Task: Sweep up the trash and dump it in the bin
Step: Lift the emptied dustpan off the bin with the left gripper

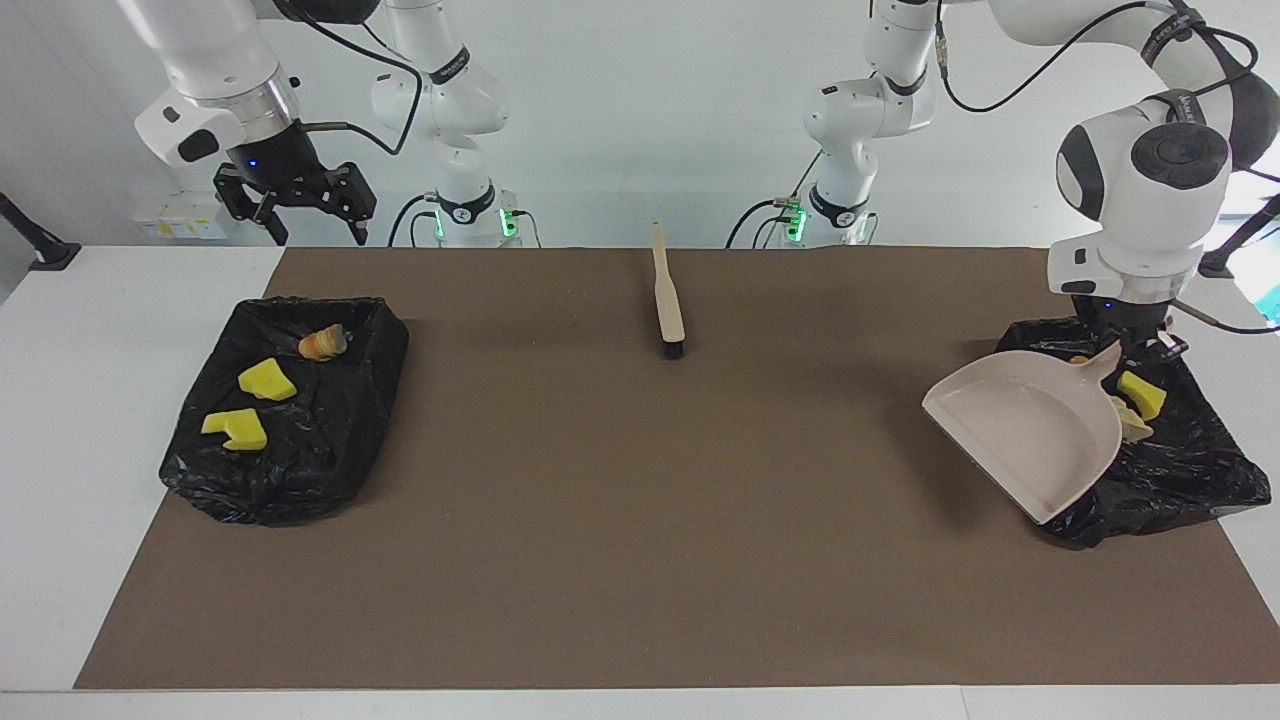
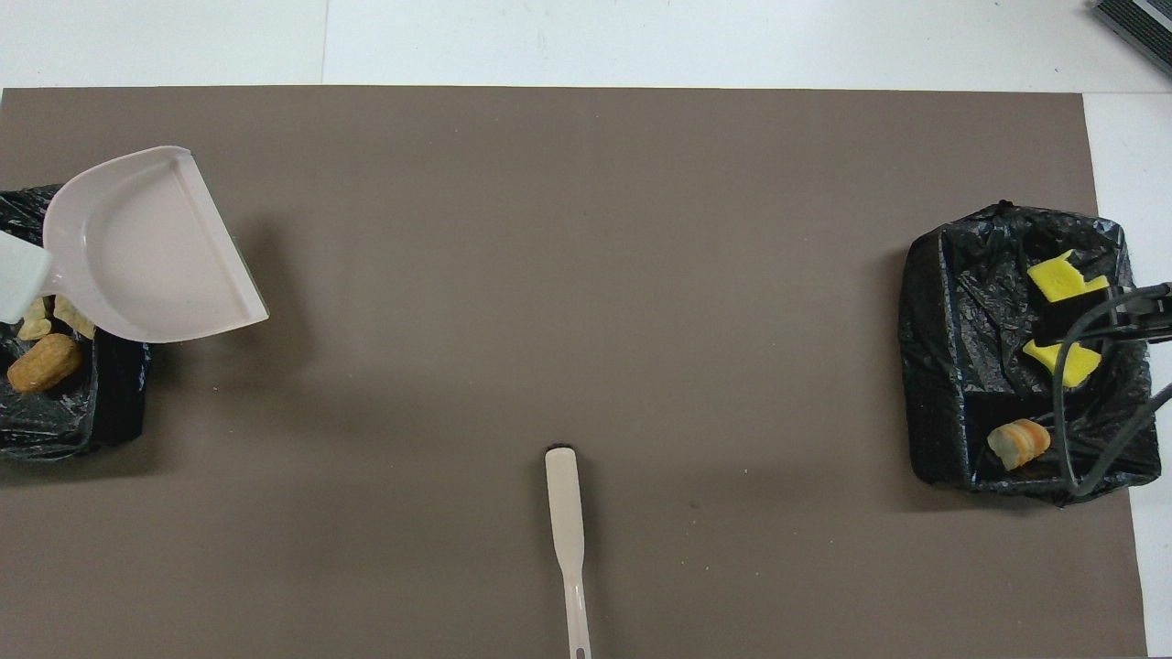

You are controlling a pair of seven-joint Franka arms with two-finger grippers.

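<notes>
Facing view, from its left edge across:
Right gripper (image 1: 300, 215): up in the air above the table's edge at the right arm's end, jaws spread wide, nothing in them; this arm waits.
Bin at the right arm's end (image 1: 350, 400): black-lined, on the mat's edge; it holds two yellow pieces (image 1: 267, 380) and a striped piece (image 1: 322, 343), the striped one nearest the robots.
Brush (image 1: 667, 305): flat on the mat midway between the arms, handle toward the robots, bristles away from them.
Dustpan (image 1: 1020, 425): raised and tilted, its mouth out over the mat, its handle end over the second bin.
Left gripper (image 1: 1135, 340): clamped on the dustpan's handle, over the second bin.
Second bin (image 1: 1190, 470): black-lined, at the left arm's end; a yellow piece (image 1: 1142, 393) and tan bits (image 1: 1135, 425) show beside the dustpan.
Brown lump (image 2: 43, 362): in that bin too, seen only in the overhead view, next to the tan bits.
</notes>
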